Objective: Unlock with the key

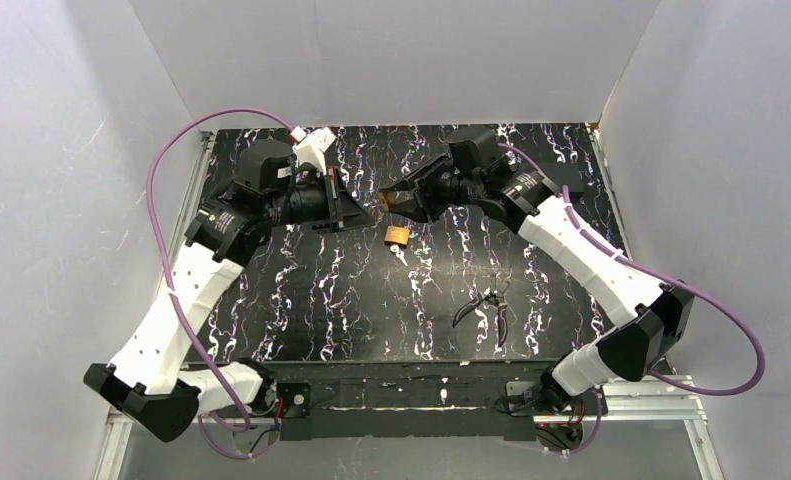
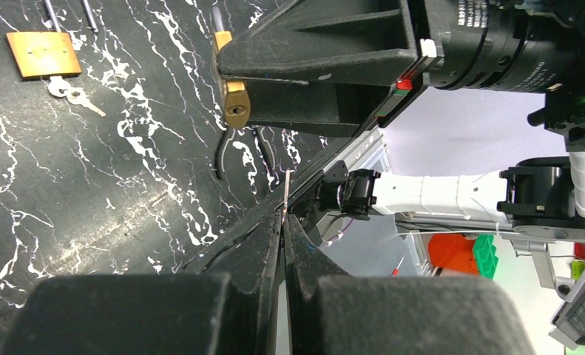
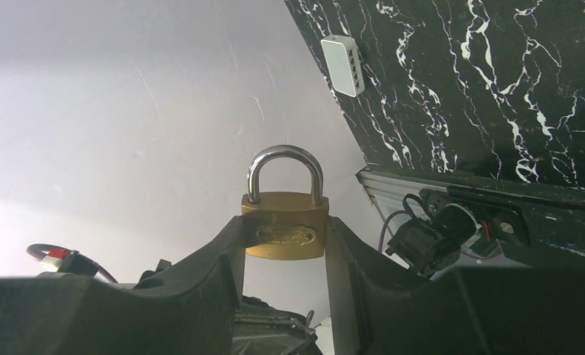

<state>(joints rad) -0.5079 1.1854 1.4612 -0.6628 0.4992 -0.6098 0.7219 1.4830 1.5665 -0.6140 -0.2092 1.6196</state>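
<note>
The oval badge (image 3: 282,235) on the brass padlock (image 3: 284,211) carried raised lettering too small for me to read. My right gripper (image 3: 283,225) was clamped on that padlock's body, its shackle closed. The keyhole end faced my left gripper (image 2: 284,220) across a gap above the marbled table (image 1: 301,300). My left fingers were pressed together on the key (image 2: 286,188), a thin pale sliver seen edge-on. A second padlock (image 2: 44,53) lay on the table with small keys (image 2: 71,95) just beside it. The pliers (image 1: 486,305) lay nearer the front edge.
</note>
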